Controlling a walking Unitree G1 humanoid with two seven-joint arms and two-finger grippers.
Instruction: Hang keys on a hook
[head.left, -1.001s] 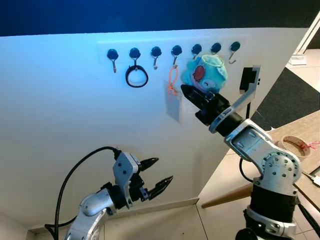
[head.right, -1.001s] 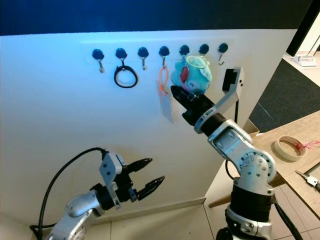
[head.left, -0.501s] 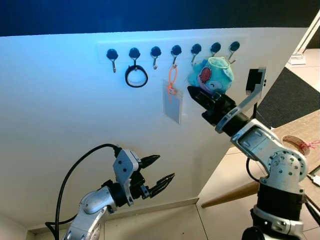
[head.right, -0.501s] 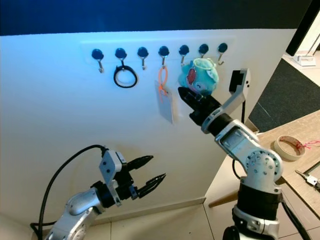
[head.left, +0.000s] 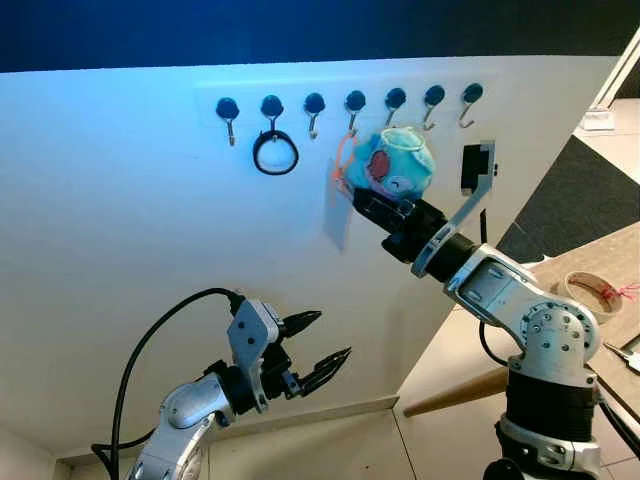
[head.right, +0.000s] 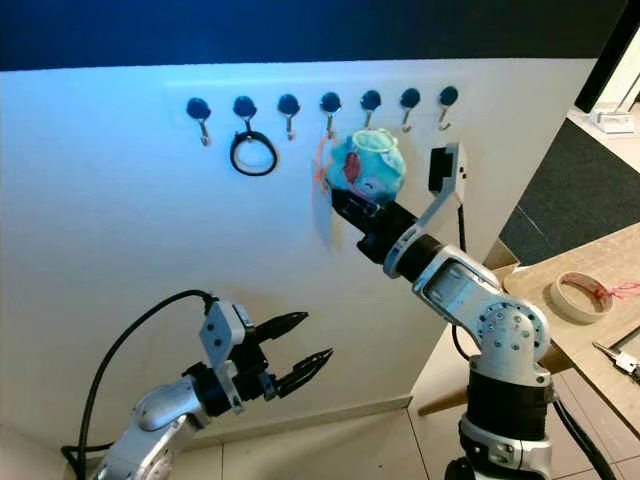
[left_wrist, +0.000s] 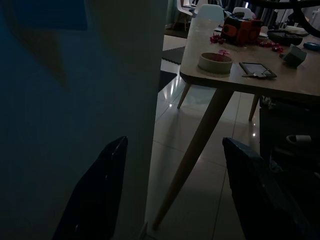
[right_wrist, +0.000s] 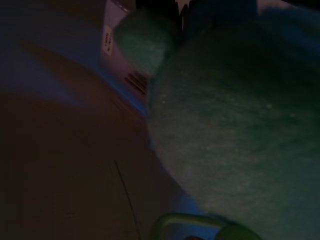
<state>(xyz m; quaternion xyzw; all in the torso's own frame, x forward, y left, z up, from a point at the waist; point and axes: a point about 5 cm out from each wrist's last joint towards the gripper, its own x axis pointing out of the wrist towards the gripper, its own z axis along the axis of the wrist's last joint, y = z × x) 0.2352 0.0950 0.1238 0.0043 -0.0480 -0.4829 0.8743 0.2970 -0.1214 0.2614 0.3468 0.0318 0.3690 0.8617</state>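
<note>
My right pincer (head.left: 372, 203) pinches the plush keychain (head.left: 390, 167) below the hook rail, just under the fifth hook, against the orange-strapped badge (head.left: 338, 200) hanging beside it. I'd judge the step as lifting its loop over a free hook (head.left: 394, 103) — I'd raise it clear of the badge first, then lower it onto the hook tip. The left pincer (head.left: 316, 350) hangs low, fingers spread, idle. The right wrist view gives the teal fur and green loop (right_wrist: 200, 222) close up; the left wrist view shows a table (left_wrist: 240, 82) with a tape roll (left_wrist: 215, 62).
</note>
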